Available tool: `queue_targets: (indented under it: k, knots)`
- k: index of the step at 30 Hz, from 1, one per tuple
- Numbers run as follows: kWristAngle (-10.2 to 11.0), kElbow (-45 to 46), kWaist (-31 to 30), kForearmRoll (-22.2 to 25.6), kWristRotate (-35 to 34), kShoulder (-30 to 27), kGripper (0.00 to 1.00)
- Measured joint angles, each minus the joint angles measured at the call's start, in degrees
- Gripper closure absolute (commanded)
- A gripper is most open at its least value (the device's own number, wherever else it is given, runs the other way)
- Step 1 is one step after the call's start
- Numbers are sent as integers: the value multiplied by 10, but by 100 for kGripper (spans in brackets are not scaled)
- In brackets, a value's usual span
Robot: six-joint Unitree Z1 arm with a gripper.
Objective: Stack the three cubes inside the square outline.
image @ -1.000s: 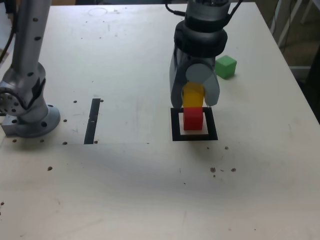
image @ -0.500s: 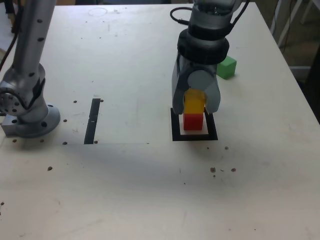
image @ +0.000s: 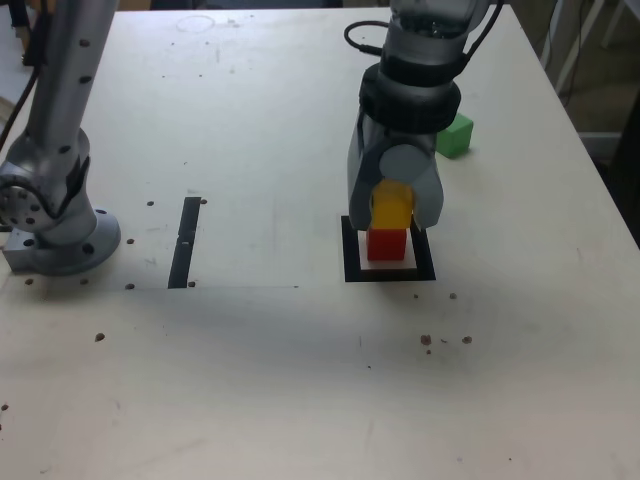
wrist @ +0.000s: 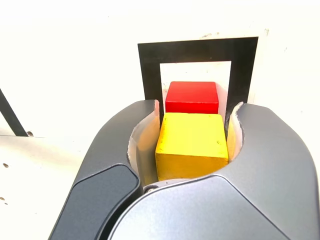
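My gripper [image: 391, 212] is shut on the yellow cube [image: 390, 207] [wrist: 192, 142], holding it just above the red cube [image: 386, 244] [wrist: 192, 97]. The red cube stands inside the black square outline [image: 350, 262] [wrist: 150, 65], on its pale centre. In the wrist view the yellow cube sits between the grey fingers [wrist: 270, 145], partly covering the red one. Whether the yellow cube touches the red cube I cannot tell. The green cube [image: 455, 134] lies on the table behind the arm, toward the exterior view's right.
A narrow dark strip [image: 184, 241] lies on the table to the exterior view's left of the outline. The arm's grey base [image: 55, 220] stands at the far left. The table edge [image: 600, 180] runs close on the right.
The gripper with the yellow cube has come down a little and shifted slightly right, closer over the red cube. The green cube has not moved.
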Motion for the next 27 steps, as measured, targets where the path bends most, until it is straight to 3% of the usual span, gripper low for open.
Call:
queue_targets:
  k: [16,27]
  knots:
    - [-1,3,4,-5,5,13,58]
    - [-1,3,5,-2,5,13,17]
